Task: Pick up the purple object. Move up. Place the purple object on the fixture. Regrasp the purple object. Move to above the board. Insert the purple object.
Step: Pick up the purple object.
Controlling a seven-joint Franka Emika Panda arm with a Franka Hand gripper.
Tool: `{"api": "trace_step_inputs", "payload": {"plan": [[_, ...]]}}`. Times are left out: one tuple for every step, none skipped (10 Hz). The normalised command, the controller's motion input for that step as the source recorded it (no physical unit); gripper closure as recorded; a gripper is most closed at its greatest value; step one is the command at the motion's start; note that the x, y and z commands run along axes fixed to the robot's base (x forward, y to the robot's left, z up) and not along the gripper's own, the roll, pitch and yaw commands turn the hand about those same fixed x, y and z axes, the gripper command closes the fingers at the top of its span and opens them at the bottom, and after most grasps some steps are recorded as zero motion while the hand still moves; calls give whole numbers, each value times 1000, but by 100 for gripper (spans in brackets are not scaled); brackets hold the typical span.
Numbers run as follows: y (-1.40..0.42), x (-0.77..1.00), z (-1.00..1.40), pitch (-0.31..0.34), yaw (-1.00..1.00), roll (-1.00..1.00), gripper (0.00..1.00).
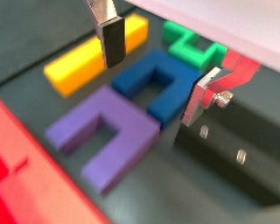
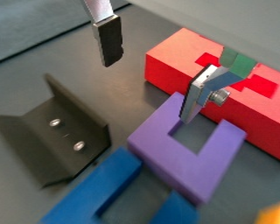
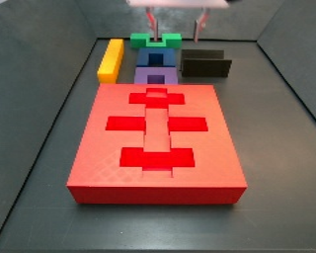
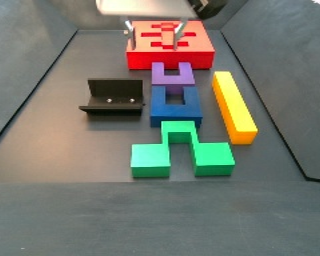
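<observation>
The purple object [image 4: 174, 73] lies flat on the floor between the board [image 4: 190, 47] and the blue arch block [image 4: 172, 103], fixture [image 4: 113, 97] to one side. Above it hangs the gripper [image 2: 157, 63], fingers spread, holding nothing.

Both wrist views sit close above the purple object [image 1: 101, 140] [image 2: 189, 153], looking steeply down past the tool [image 1: 160, 66] [image 2: 154, 70]. Side views face each other along the row: one from behind the board [image 3: 157, 138], one from behind the green block [image 4: 180, 150]. All four share the fixture [image 4: 112, 98].
</observation>
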Motion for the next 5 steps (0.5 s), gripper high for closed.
{"api": "trace_step_inputs", "payload": {"plan": [[-626,537,-854,0,74,171,0],[-603,306,-763,0,129,257,0],[-457,94,-463,0,211,417,0],[-471,-231,-360,-6,234,500,0],[-300,-400,-140,-39,143,230,0]]}}
